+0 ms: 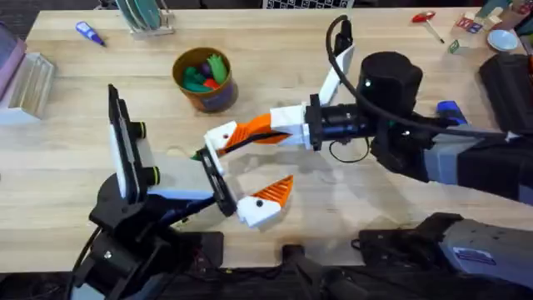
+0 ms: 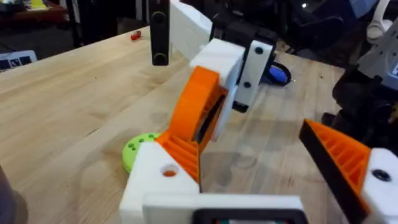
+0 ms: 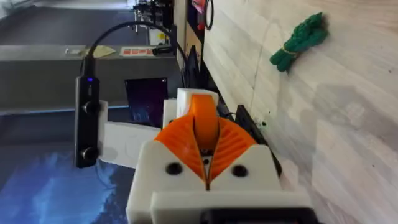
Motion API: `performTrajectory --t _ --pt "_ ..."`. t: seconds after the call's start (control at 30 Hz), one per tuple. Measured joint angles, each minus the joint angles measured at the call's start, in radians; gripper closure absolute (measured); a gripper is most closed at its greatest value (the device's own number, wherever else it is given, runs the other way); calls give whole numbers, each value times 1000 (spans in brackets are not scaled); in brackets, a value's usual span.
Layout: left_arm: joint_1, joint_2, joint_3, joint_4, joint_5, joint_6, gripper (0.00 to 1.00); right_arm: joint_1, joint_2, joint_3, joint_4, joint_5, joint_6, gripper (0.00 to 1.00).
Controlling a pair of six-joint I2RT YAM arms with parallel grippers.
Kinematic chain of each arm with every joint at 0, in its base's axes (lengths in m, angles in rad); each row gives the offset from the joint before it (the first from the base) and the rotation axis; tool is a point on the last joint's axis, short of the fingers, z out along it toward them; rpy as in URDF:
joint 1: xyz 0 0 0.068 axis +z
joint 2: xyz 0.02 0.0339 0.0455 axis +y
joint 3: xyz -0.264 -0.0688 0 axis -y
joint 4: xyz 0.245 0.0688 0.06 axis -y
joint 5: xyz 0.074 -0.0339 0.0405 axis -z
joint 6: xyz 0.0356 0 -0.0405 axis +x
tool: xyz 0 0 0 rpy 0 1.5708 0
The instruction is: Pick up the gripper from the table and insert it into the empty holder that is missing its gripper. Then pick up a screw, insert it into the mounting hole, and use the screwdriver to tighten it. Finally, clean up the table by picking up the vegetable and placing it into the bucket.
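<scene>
My right gripper [image 1: 250, 132] is shut on the small orange gripper tip [image 3: 205, 121], which sits between its own orange pads. It holds the tip against the white holder [image 2: 155, 180], one finger of my left gripper [image 1: 250, 167]. The tip's ribbed face [image 2: 181, 152] rests on that block. My left gripper is open; its other finger [image 2: 367, 174] carries an orange pad. The dark-green vegetable [image 3: 298, 40] lies on the table [image 1: 333, 208] just beyond the fingers. The fat blue screwdriver [image 1: 450, 108] lies behind the right arm.
A brown bucket [image 1: 204, 79] with toy vegetables stands at the back centre. A bright-green disc [image 2: 137, 149] lies beside the holder. A small blue-handled tool [image 1: 90, 33] and a rack [image 1: 146, 17] are at the back left, a red-handled tool [image 1: 425, 17] at the back right.
</scene>
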Motion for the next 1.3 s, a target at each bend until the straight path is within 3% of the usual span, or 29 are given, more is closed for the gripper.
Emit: performTrajectory --t 0.67,1.17,1.3 --pt "6 0 0 0 -38 -18 14 43 10 0 29 90 -1 993" --pt "6 2 0 0 -33 -16 14 31 11 0 28 56 -59 993" --pt "5 2 0 0 -22 -10 15 18 17 0 24 7 -95 830"
